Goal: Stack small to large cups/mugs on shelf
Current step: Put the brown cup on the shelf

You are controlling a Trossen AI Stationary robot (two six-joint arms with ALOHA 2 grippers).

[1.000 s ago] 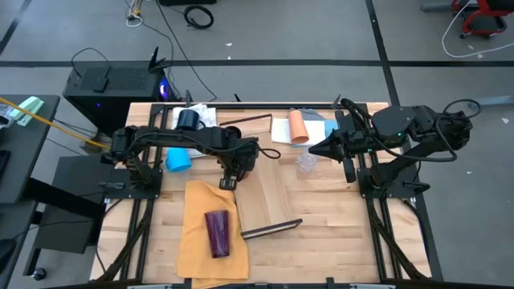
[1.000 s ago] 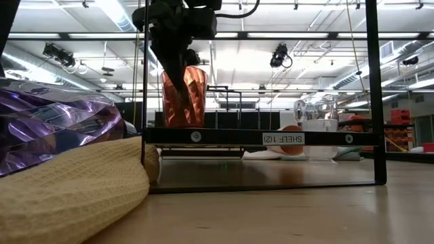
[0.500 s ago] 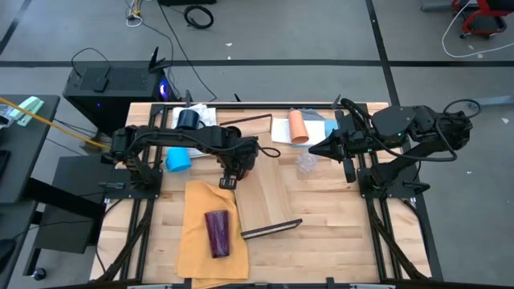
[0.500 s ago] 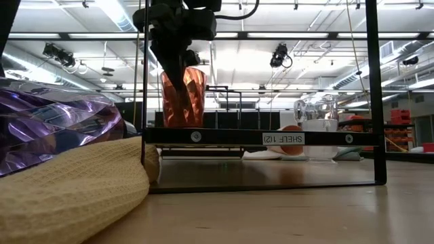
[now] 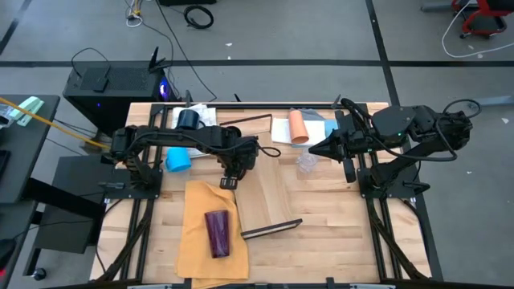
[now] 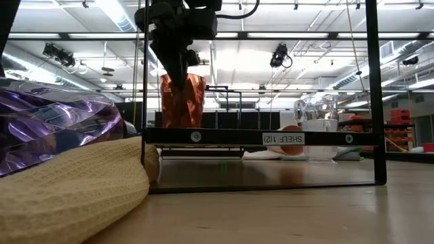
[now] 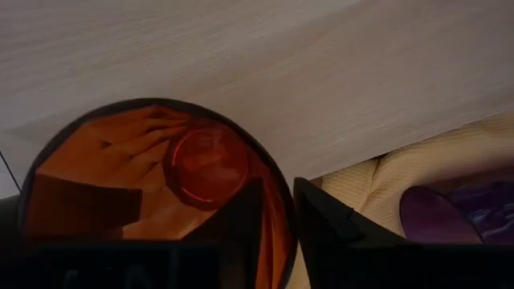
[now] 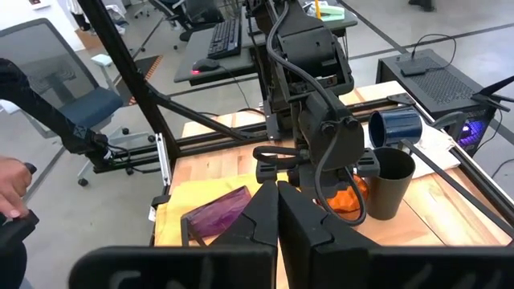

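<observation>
- Orange tumbler (image 6: pixel 182 100) stands upright on the shelf (image 6: pixel 271 137), mouth up, long axis vertical. In the left wrist view the orange tumbler (image 7: pixel 161 193) is seen straight down its open mouth to the round base.
- Left gripper (image 6: pixel 178 83) reaches down over the tumbler rim; one finger (image 7: pixel 249 225) is inside the cup, the other just outside the wall, the rim loose between them.
- In the high view the left gripper (image 5: pixel 230 170) sits near the table's middle, over the shelf (image 5: pixel 269 181), above the yellow cloth (image 5: pixel 201 241).
- Purple tumbler (image 5: pixel 218 233) lies on its side on the cloth, long axis running front to back of the table.
- Blue mug (image 5: pixel 177 159) lies beside the left arm; black cup (image 8: pixel 389 183) stands upright near it.
- Peach cup (image 5: pixel 298 126) lies on its side at the back, long axis front to back.
- Clear cup (image 5: pixel 306 164) sits near the right gripper (image 5: pixel 316 149).
- Right gripper hovers at the right of the table, fingers (image 8: pixel 265 210) pressed together, holding nothing.
</observation>
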